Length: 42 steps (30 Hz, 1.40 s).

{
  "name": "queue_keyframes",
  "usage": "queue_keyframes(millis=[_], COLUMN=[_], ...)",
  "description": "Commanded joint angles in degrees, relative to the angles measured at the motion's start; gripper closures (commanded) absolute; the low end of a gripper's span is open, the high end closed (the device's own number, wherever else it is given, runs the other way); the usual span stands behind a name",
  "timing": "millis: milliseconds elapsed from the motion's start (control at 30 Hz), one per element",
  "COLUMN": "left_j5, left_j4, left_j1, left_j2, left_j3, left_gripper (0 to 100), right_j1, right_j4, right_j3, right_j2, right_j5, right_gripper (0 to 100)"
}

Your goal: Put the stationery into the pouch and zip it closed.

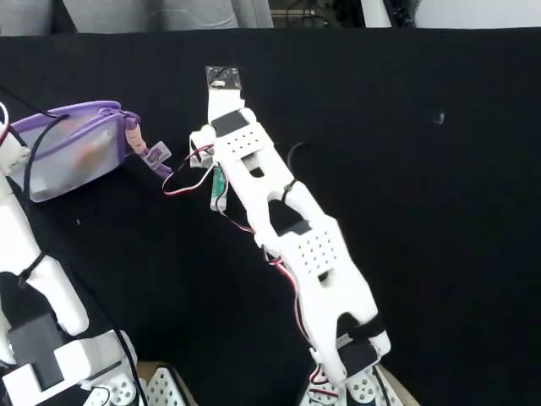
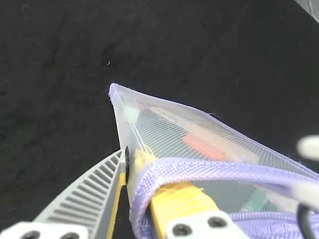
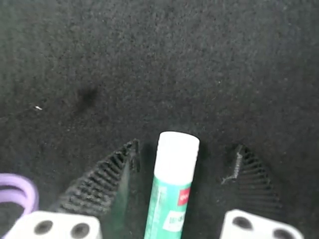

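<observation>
Right gripper (image 3: 187,148) straddles the glue stick (image 3: 172,191), jaws wide, nothing clamped. Centre, then close mid-barrel. Left gripper (image 2: 130,158) pinches the pouch (image 2: 199,134) rim; mouth should face the stick.

The high camera looks obliquely down on the table (image 1: 439,211) from above its 6 o'clock edge. The left wrist camera sits very close over the pouch (image 2: 199,144), which the high view shows at 9 o'clock. The right wrist camera faces the table from close over the glue stick (image 3: 172,189), which lies near the high view's centre, toward 10 o'clock.
</observation>
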Motion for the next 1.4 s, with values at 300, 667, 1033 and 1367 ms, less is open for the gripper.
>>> queue_keyframes(millis=[300,667,1033,1367], left_j5=[0.4,0.5,0.9,2.9], left_j4=[-1.8,-1.8,1.2,4.0], left_j1=[0.0,3.2,14.3,24.0], left_j2=[-2.5,-2.5,-2.5,-1.8], left_j3=[-2.0,-1.5,-6.7,-9.9], left_gripper=[97,97,97,97], right_j1=[-0.4,-0.9,1.2,12.5], right_j4=[17.2,23.6,29.5,32.3], right_j3=[-39.4,-51.6,-51.6,-51.5], right_j2=[19.0,23.4,10.9,-0.2], right_j5=[-0.6,-0.2,0.0,0.0], right_gripper=[98.2,98.8,98.8,98.8])
